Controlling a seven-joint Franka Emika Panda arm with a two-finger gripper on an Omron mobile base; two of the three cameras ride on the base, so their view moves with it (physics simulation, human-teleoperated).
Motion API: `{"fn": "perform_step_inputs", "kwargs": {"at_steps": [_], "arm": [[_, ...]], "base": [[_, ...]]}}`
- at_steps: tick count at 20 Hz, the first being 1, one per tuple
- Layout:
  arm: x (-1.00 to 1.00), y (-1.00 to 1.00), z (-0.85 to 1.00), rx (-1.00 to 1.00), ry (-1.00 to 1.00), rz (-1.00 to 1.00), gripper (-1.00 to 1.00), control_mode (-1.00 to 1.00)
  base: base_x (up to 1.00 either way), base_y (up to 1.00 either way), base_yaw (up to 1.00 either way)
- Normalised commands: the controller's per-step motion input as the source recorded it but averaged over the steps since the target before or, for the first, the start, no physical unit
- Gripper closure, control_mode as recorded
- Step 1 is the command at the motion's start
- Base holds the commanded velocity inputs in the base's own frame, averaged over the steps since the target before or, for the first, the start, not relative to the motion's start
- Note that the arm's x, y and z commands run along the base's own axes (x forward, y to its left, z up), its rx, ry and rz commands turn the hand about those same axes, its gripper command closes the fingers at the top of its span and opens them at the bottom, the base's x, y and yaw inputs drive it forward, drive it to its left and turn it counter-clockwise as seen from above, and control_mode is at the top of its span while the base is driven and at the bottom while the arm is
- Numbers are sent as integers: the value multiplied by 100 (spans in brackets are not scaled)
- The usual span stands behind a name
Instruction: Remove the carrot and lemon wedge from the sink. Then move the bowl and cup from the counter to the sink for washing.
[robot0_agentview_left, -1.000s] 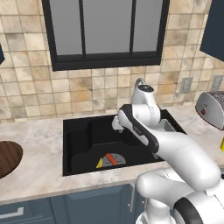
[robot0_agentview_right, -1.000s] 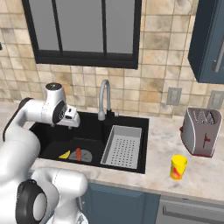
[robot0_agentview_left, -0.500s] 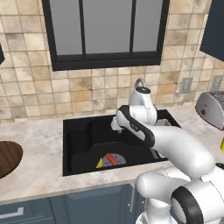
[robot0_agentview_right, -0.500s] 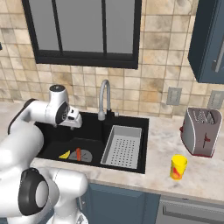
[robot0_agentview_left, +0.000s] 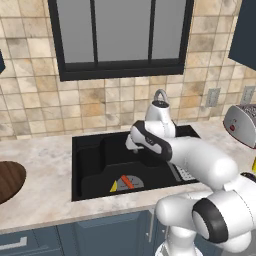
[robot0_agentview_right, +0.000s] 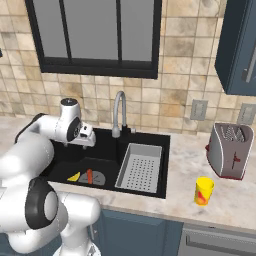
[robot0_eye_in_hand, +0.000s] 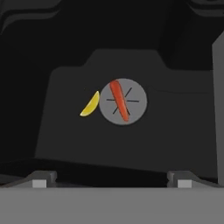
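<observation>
carrot (robot0_eye_in_hand: 119, 99) on sink (robot0_agentview_right: 65, 165) drain, lemon wedge (robot0_eye_in_hand: 90, 105) beside, cup (robot0_agentview_right: 204, 190) on counter (robot0_agentview_right: 235, 202)

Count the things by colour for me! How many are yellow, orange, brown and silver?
Yellow: 2, the lemon wedge and the cup
Orange: 1, the carrot
Brown: 1, the bowl
Silver: 2, the faucet and the toaster
Total: 6

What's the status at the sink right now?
Gripper open, empty, above sink. Carrot on drain, lemon wedge beside. Nothing blocking.
</observation>
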Motion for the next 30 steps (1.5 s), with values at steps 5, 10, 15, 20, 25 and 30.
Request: {"fn": "perform_step_inputs", "kwargs": {"at_steps": [5,10,15,20,25,30], "arm": [[15,0,-19,-1,8,0,-100,-100],[12,3,-23,-2,7,0,-100,-100],[11,9,-22,0,8,0,-100,-100],[1,11,-21,-2,4,3,-100,-100],[0,7,-21,-3,0,4,-100,-100],[0,5,-22,-5,0,3,-100,-100]], "base": [[0,0,0],[0,0,0],[0,0,0],[0,0,0],[0,0,0],[0,0,0]]}}
